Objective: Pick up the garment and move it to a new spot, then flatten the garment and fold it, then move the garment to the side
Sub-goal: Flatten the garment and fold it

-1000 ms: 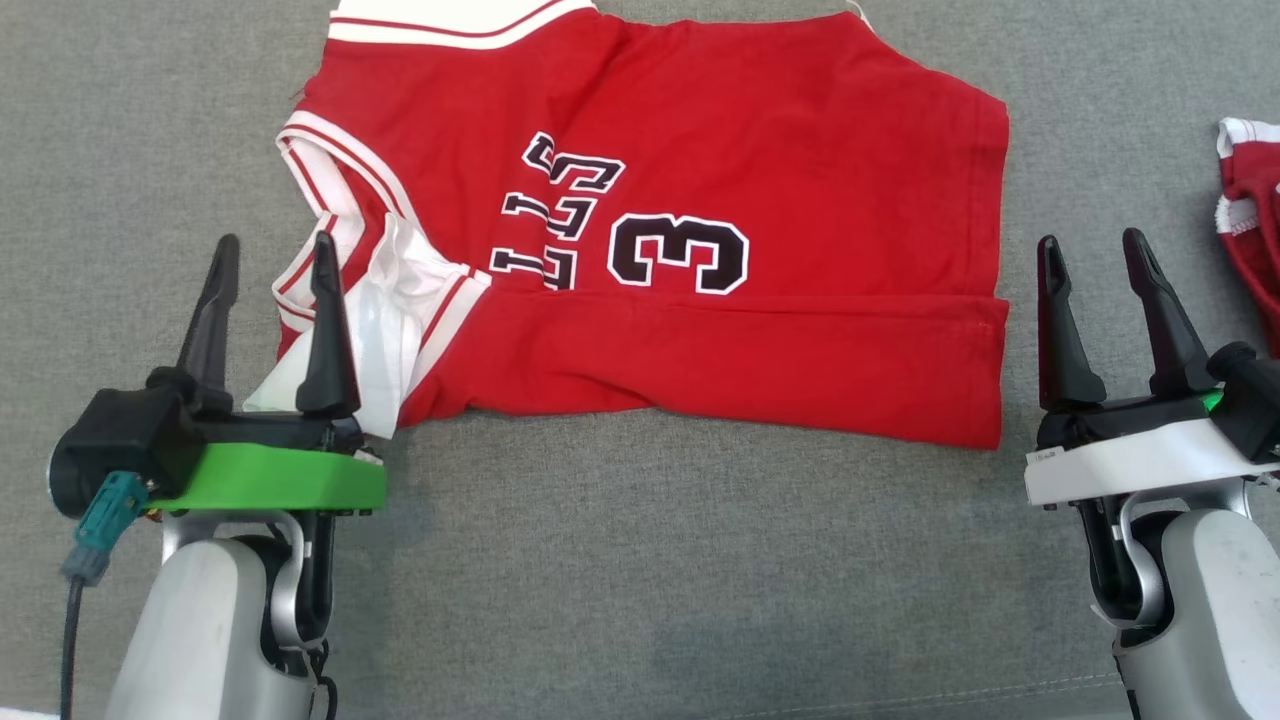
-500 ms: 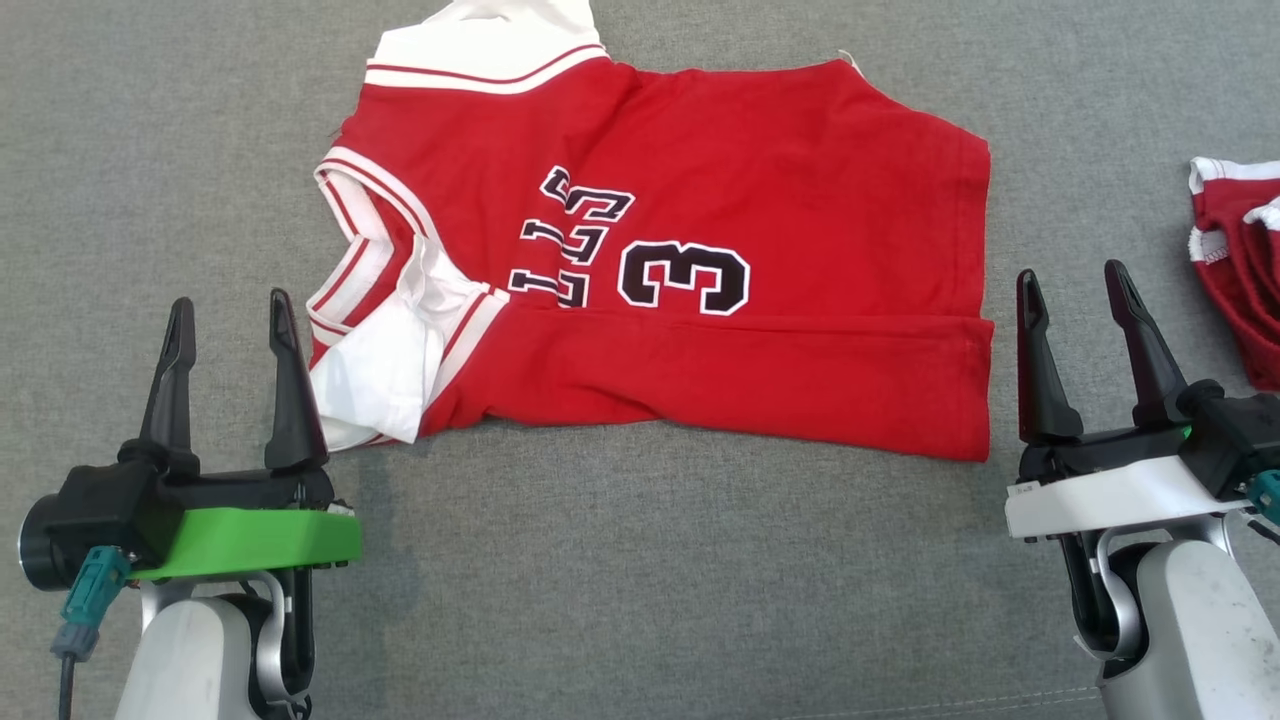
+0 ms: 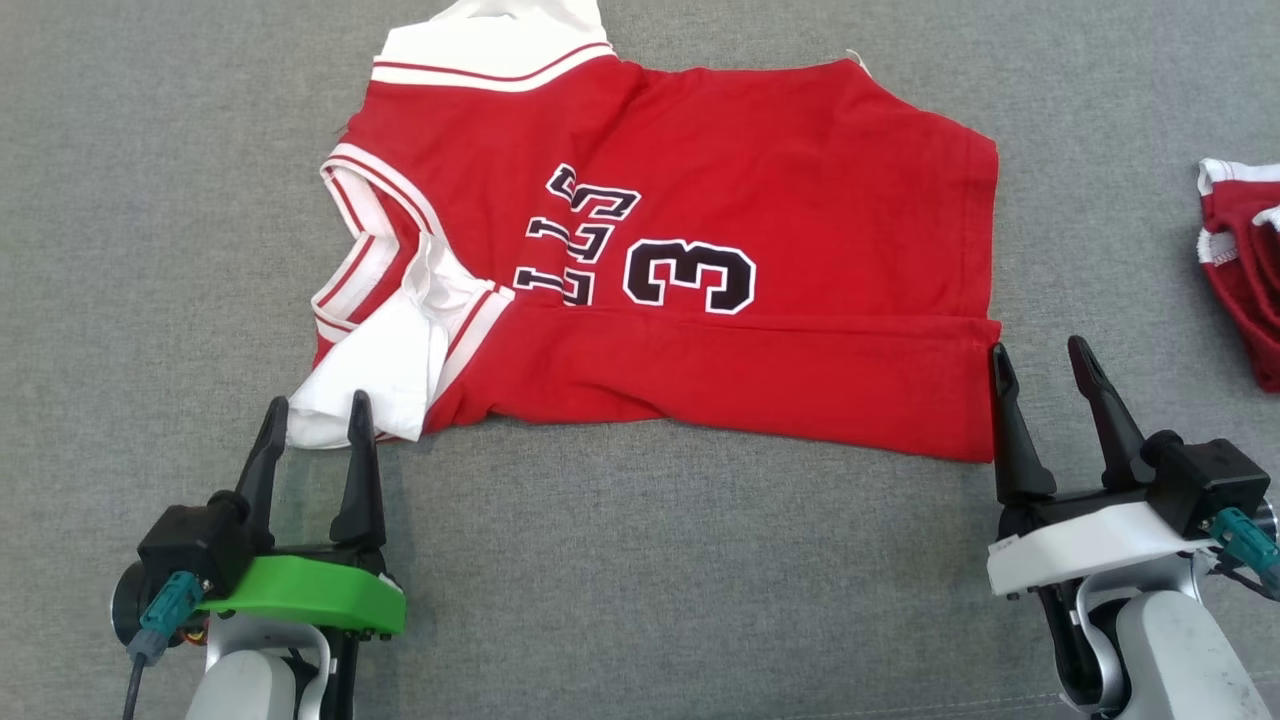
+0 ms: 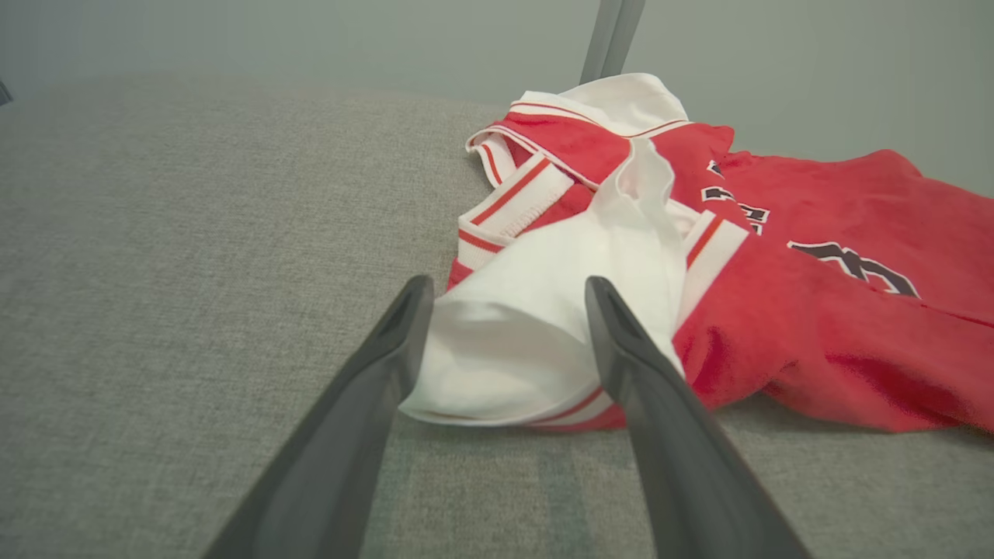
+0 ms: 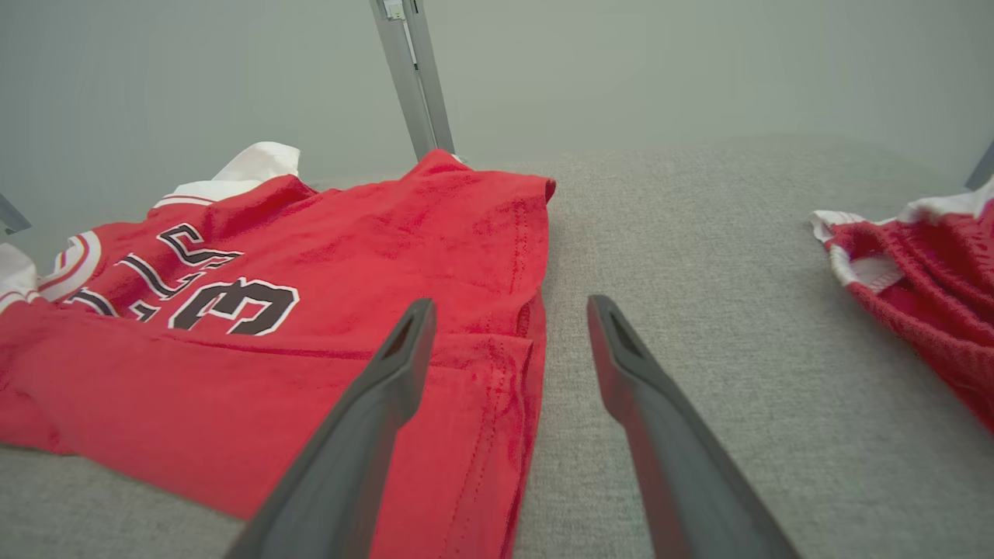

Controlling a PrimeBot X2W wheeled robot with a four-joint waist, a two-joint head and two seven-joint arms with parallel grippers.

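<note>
Left gripper (image 3: 319, 400) was spread open and empty at the white sleeve corner of the garment (image 3: 760, 200); I couldn't tell whether it touched. Right gripper (image 3: 1038, 345) was also open and empty at the garment's near hem corner, one finger over red cloth. Garment lay partly folded on grey cushion (image 3: 640, 580). Second red cloth (image 3: 1245, 270) lay well right of the garment.
</note>
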